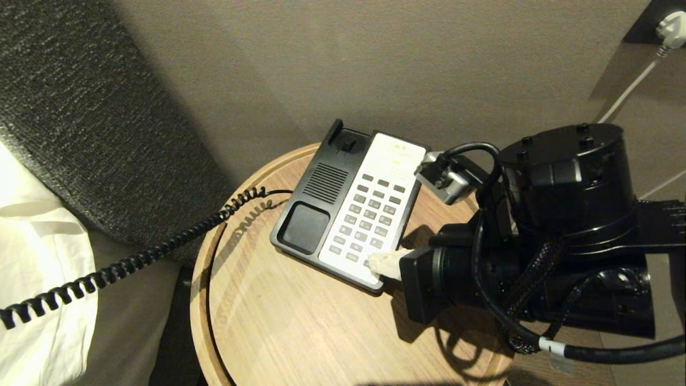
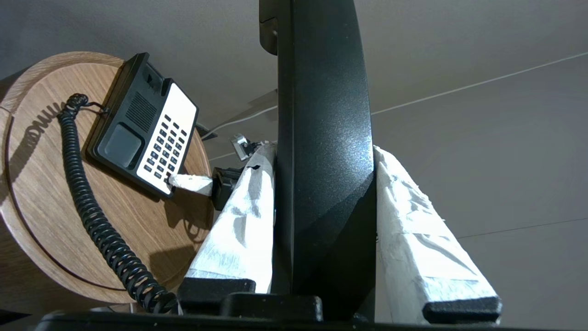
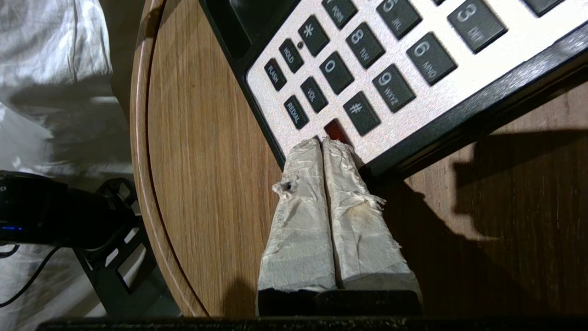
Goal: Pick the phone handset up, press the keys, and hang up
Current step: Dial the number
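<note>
Phone handset: long, glossy black plastic bar with a slight curve and a fine speckled sheen. Seen from the left wrist view it stands upright between the fingers; one end runs out past the frame edge, the other is hidden by the end effector body. It is off the phone base and well apart from it, held up in the air away from the table.

Left end effector: both tape-wrapped white fingers pressed against opposite sides of the handset, clamped on it. Not seen in the head view.

Coiled cord: black, tight spirals, running from the left side of the phone base across the table rim and off toward the left of the head view, over white bedding.

Phone base: flat, black body with a white keypad panel and dark keys. Empty cradle with a speaker grille along its left half. It lies at an angle on the round wooden table, which has a raised rim.

Right end effector: its white-wrapped fingers are pressed together, side by side with no gap. The tips rest at the bottom corner of the keypad, at a small red key just below the "#" key. The arm reaches in from the right of the head view, low over the table.

Wall behind is plain beige; a dark textured headboard stands on the left.
</note>
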Robot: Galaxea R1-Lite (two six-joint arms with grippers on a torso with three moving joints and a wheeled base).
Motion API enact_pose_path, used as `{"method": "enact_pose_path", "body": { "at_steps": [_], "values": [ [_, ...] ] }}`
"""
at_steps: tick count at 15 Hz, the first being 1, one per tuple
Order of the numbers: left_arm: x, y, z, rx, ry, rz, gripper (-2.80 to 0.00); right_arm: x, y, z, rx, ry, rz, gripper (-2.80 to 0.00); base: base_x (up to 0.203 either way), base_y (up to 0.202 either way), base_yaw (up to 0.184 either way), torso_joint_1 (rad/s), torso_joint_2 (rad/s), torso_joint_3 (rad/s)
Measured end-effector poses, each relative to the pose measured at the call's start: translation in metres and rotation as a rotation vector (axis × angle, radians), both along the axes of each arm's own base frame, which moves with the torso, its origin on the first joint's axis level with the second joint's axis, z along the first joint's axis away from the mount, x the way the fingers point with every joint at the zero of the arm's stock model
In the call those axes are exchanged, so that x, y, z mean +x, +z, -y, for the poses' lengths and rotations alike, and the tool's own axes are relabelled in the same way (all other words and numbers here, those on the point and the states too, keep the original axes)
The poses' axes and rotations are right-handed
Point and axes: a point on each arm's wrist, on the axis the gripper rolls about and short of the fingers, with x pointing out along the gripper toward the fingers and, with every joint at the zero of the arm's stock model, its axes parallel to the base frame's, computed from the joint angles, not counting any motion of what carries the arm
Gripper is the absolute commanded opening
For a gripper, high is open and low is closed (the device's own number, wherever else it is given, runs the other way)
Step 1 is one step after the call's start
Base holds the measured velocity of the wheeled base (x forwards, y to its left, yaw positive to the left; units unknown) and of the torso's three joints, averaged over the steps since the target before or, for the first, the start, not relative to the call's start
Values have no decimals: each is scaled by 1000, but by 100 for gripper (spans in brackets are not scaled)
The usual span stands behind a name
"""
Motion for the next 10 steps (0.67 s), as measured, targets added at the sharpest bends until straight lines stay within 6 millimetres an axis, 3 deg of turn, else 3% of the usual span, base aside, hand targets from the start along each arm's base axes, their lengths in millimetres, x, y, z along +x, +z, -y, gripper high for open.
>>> {"method": "enact_pose_path", "body": {
  "at_steps": [10],
  "values": [
    [-1, -2, -1, 0, -1, 1, -280, 0, -8, 0, -19, 1, -9, -280, 0, 0, 0, 0, 0, 0]
  ]
}}
